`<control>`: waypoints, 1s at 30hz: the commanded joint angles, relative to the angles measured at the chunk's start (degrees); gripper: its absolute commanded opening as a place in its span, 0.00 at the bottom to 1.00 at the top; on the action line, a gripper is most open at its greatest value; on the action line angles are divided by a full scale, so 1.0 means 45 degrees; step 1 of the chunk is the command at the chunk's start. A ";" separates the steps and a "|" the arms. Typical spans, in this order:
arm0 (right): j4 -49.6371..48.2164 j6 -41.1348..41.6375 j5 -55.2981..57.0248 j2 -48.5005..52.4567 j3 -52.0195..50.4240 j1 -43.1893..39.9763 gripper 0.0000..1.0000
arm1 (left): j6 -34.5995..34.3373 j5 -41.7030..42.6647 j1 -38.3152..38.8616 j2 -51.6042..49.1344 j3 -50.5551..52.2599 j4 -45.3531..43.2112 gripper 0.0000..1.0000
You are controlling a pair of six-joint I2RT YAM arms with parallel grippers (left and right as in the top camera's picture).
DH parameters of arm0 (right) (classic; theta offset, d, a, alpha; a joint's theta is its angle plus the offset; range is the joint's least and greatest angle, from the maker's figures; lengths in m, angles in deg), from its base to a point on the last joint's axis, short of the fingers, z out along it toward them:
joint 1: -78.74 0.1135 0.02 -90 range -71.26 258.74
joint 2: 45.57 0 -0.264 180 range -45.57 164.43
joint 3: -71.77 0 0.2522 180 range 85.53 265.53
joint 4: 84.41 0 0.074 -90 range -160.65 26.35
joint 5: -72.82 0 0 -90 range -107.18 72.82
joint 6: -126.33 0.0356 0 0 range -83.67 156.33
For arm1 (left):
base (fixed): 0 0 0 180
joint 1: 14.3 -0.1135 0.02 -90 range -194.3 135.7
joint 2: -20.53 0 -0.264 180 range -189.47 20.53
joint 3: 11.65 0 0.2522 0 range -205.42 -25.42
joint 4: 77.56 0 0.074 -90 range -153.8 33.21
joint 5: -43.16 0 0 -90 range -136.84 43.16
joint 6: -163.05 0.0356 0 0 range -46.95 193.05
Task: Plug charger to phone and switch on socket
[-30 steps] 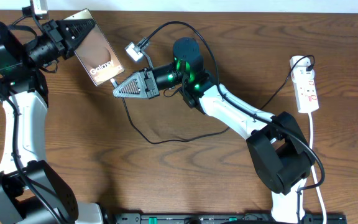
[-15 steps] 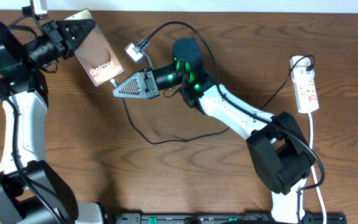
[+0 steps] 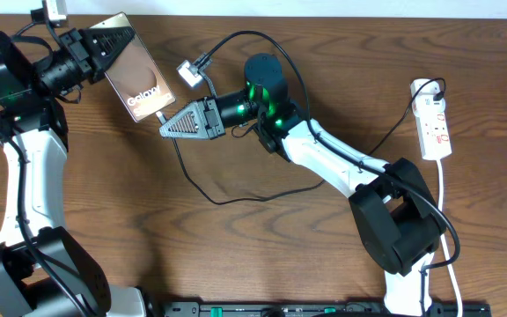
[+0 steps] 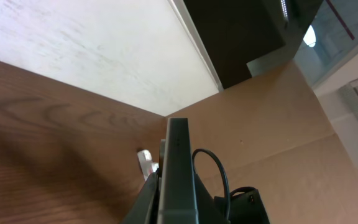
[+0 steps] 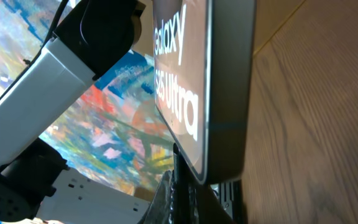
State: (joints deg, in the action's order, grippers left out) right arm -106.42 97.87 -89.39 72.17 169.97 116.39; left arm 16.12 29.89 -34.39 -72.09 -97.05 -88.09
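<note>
The bronze phone [image 3: 141,81], lettered "Galaxy", is held tilted above the table's far left with my left gripper [image 3: 111,42] shut on its upper end. In the left wrist view its thin edge [image 4: 178,163] stands between the jaws. My right gripper [image 3: 167,125] is shut on the plug end of the charger and sits right at the phone's lower edge. The right wrist view shows the phone [image 5: 229,93] close above the dark plug [image 5: 182,182]; whether the plug is seated is hidden. The thin black charger cable [image 3: 227,201] loops across the table to the white socket [image 3: 436,119] at the far right.
The right arm [image 3: 333,163] stretches diagonally over the middle of the table. A white cord [image 3: 447,229] runs from the socket toward the front edge. A small white camera block [image 3: 189,72] sits above the right gripper. The left arm [image 3: 25,185] stands along the left edge.
</note>
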 commanded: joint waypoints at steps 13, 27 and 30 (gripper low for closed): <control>-0.0160 0.0510 0.0913 -0.0087 0.0199 0.0073 0.01 | 0.0112 0.0568 0.0010 0.0034 -0.0083 -0.0107 0.08; -0.0209 0.0505 0.0923 -0.0087 0.0199 0.0073 0.01 | 0.0209 0.0850 0.0010 0.0034 -0.0083 -0.0107 0.07; -0.0209 0.0510 0.0918 -0.0087 0.0199 0.0073 0.01 | 0.0214 0.0855 0.0010 0.0034 -0.0083 -0.0112 0.07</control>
State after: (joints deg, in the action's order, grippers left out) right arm -106.72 99.55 -88.97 72.17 169.97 116.48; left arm 16.32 29.91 -34.50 -72.09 -97.05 -88.20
